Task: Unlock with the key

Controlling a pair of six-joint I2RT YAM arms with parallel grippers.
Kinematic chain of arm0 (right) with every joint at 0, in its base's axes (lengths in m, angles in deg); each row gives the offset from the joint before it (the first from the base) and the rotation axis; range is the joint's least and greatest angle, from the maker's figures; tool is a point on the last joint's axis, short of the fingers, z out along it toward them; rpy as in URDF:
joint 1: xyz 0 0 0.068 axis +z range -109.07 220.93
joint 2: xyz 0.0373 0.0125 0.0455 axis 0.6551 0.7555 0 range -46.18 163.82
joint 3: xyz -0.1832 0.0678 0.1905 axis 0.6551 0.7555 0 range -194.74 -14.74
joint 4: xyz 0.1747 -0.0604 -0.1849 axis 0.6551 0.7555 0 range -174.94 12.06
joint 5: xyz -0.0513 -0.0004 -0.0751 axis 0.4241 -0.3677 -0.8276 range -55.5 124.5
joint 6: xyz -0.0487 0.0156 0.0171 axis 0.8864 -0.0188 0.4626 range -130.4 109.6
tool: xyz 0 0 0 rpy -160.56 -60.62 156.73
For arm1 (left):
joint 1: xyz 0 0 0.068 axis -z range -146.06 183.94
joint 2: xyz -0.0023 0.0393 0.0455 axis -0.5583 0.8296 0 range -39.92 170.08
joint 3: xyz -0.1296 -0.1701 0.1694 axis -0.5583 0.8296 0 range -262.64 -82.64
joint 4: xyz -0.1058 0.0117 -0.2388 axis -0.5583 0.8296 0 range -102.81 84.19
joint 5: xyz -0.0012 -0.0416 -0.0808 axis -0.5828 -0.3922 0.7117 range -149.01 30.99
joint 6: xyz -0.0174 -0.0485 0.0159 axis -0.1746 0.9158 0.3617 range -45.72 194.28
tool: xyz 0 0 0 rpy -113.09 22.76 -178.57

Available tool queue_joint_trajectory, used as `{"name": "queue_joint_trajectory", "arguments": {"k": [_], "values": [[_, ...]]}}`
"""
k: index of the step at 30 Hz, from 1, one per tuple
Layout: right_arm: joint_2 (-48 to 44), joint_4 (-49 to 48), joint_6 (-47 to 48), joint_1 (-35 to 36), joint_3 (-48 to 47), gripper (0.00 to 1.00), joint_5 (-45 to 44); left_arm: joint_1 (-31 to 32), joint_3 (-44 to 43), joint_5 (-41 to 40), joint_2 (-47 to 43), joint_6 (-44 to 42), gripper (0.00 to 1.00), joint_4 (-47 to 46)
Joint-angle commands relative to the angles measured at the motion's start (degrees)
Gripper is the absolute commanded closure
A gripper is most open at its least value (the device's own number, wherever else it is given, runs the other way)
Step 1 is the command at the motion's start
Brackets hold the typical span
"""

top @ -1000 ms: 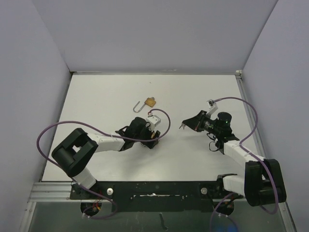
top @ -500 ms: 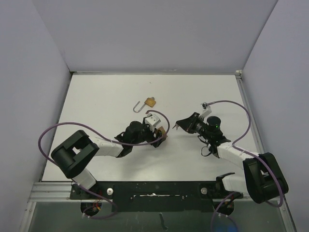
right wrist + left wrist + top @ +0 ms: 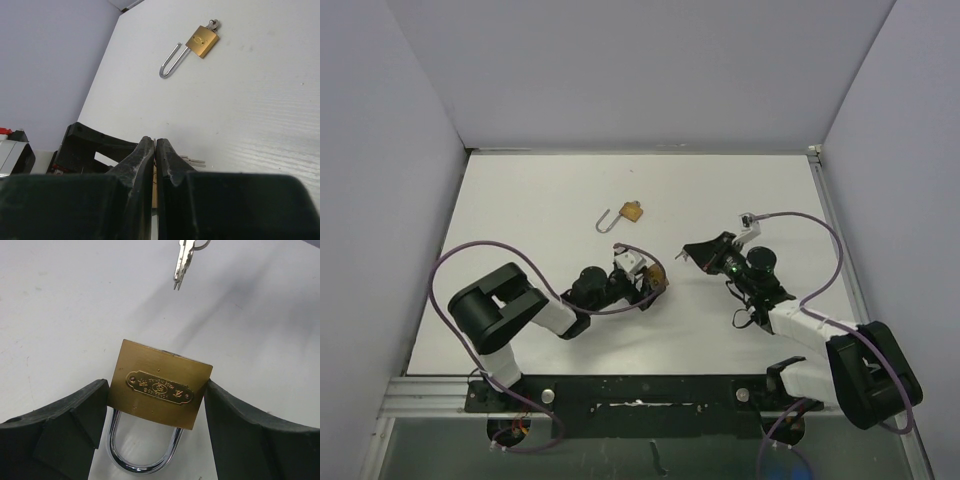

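Holding the brass padlock (image 3: pixel 160 390) by its side edges in my left fingers (image 3: pixel 60 425), spread wide around it at lower centre of the left wrist view, I have the key (image 3: pixel 182 262) pinched in my tightly closed right fingers (image 3: pixel 142 160); it hangs at top centre, apart from the padlock. Two blades seem to sit together there, so I judge a skewed tip could miss the keyway, shove the padlock and twist it out onto the surface (image 3: pixel 540 200).
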Motion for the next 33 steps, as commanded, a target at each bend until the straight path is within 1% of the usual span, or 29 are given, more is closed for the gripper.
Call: {"name": "queue_joint_trajectory", "arguments": {"k": [1, 4, 9, 14, 26, 33], "values": [[-2.39, -5.61, 0.01, 2.08, 0.69, 1.0, -3.63, 1.64, -0.07, -1.13, 0.1, -1.34, 1.0, -19.03], [-2.92, -6.11, 0.8, 3.76, 1.09, 1.0, -6.13, 2.28, 0.86, -2.9, 0.87, -2.01, 1.0, -22.56], [-3.84, -8.4, 2.14, 6.38, 2.75, 1.0, -10.4, 3.66, 0.99, -4.51, 0.76, -4.18, 1.0, -22.67], [-5.82, -7.06, 2.92, 7.95, 3.44, 1.0, -13.19, 4.35, 1.39, -5.48, -0.25, -5.46, 1.0, -22.67], [-9.13, -5.67, 2.09, 9.06, 5.56, 1.0, -15.53, 4.31, 1.67, -7.02, -1.66, -7.74, 1.0, -22.67], [-10.03, -5.54, 2.25, 9.56, 5.85, 1.0, -15.64, 4.33, 1.22, -6.79, -1.92, -7.67, 1.0, -22.68]]}}
